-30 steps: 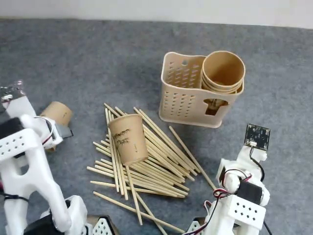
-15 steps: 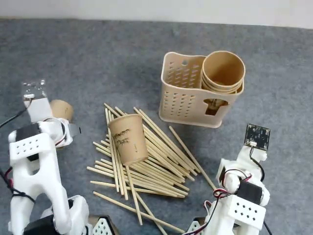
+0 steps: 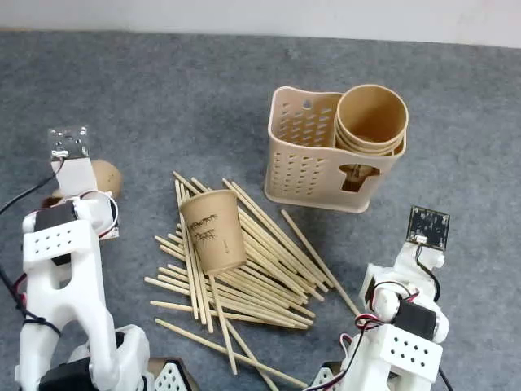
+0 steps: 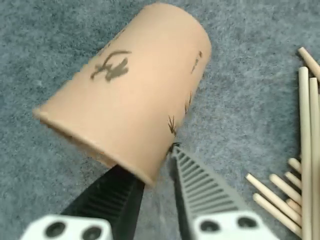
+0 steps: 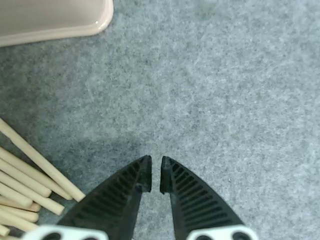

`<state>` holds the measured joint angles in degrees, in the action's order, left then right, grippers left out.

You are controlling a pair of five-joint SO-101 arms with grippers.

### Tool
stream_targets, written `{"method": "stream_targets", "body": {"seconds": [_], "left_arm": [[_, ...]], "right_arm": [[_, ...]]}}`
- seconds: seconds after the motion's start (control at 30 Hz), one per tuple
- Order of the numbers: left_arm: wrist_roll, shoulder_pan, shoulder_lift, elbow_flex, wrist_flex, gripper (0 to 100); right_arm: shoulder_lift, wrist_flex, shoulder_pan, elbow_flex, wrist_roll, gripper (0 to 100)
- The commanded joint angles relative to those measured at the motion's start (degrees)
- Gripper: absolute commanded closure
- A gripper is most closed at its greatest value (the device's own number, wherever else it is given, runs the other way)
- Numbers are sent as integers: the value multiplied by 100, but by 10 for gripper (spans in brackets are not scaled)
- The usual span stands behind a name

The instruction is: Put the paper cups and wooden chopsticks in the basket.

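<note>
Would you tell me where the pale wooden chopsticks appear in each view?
High view: pale wooden chopsticks mid-table, under a tan paper cup.
Left wrist view: stick ends beside a second tan cup.
Right wrist view: ends near the right gripper.
Shared landmark: grey mat.

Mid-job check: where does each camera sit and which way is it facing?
High view: fixed above, looking down on basket, chopsticks and both arms.
Left wrist view: on the left arm, looking down its fingers at a tipped cup.
Right wrist view: on the right arm, looking past its fingers at grey mat.
Shared: chopsticks in all three.
</note>
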<state>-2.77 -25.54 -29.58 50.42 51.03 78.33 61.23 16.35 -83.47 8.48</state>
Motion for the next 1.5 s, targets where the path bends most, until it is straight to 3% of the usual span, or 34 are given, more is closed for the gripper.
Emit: {"method": "stream_targets", "body": {"seconds": [0.0,0.17,0.37,0.6,1.07,1.47], "left_arm": [[-44,119,-136,-514,-35,954],[-44,127,-136,-804,193,989],[-695,303,-136,-1692,1301,993],[-738,576,-136,-2923,2532,993],[-747,2044,-84,-5209,4633,990],[-738,3855,-75,-6141,4774,989]], "right_arm": [[57,-110,48,48,-35,952],[57,-110,48,48,-35,952],[66,-110,48,48,-35,952],[66,-110,57,48,-35,952],[66,-110,57,48,-35,952],[66,-136,57,-40,-26,952]]}}
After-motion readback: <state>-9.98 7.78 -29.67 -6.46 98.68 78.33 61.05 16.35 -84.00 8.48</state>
